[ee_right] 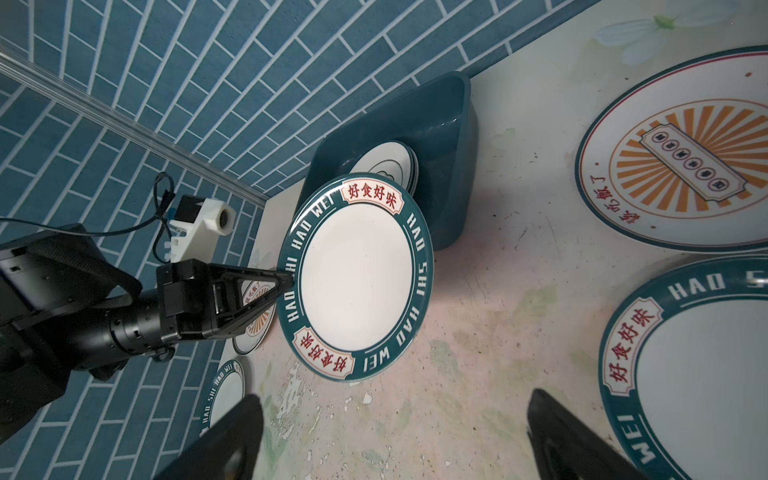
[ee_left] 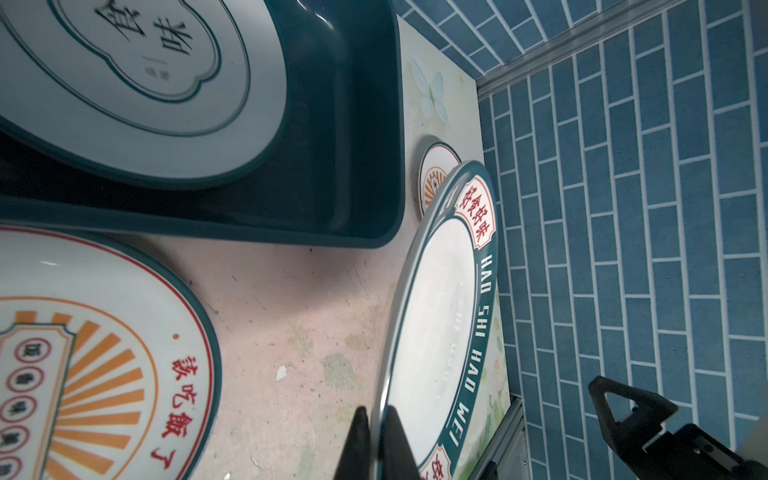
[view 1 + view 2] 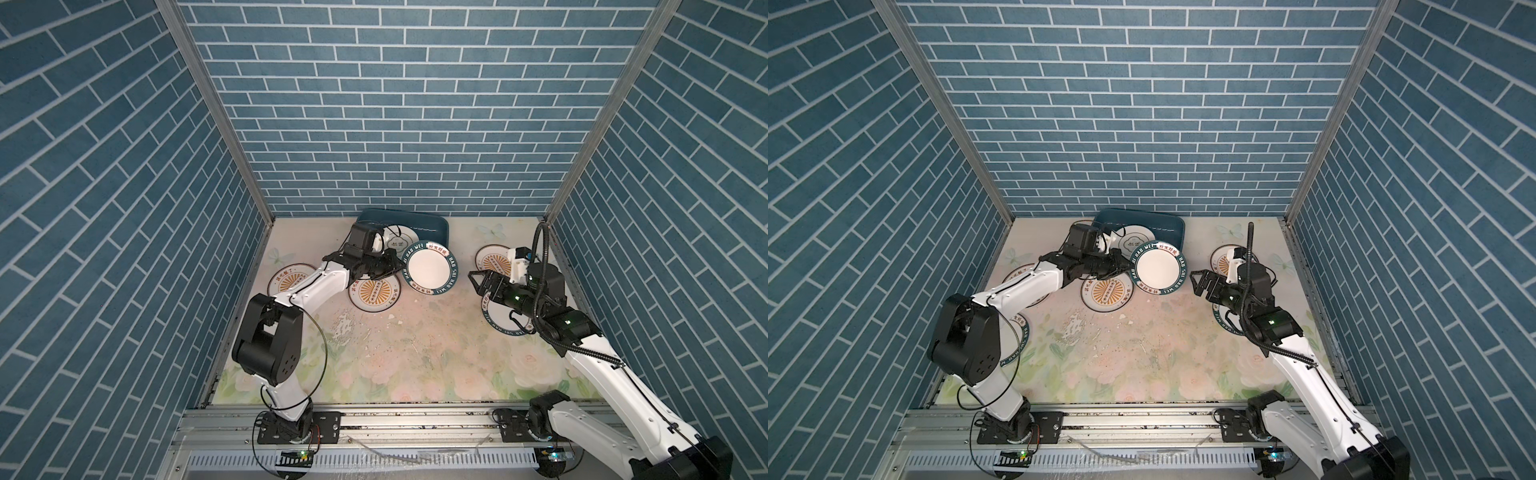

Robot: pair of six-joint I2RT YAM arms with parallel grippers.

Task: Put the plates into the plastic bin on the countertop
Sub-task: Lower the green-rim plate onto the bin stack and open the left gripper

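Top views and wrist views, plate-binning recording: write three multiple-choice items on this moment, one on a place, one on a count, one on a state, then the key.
1. The white round plate with a quatrefoil outline lies where, relative to the dark teal plastic bin?
A) inside it
B) beside it
C) under it

2. How many white plates with orange sunburst centres lie on the floral countertop?
A) one
B) three
C) five

3. The left gripper is:
A) open
B) shut on nothing
C) shut on the green-rimmed lettered plate

Key: 1 A, the bin's walls surround it; 2 B, three show in both top views; 3 C, its fingers pinch that tilted plate's rim.
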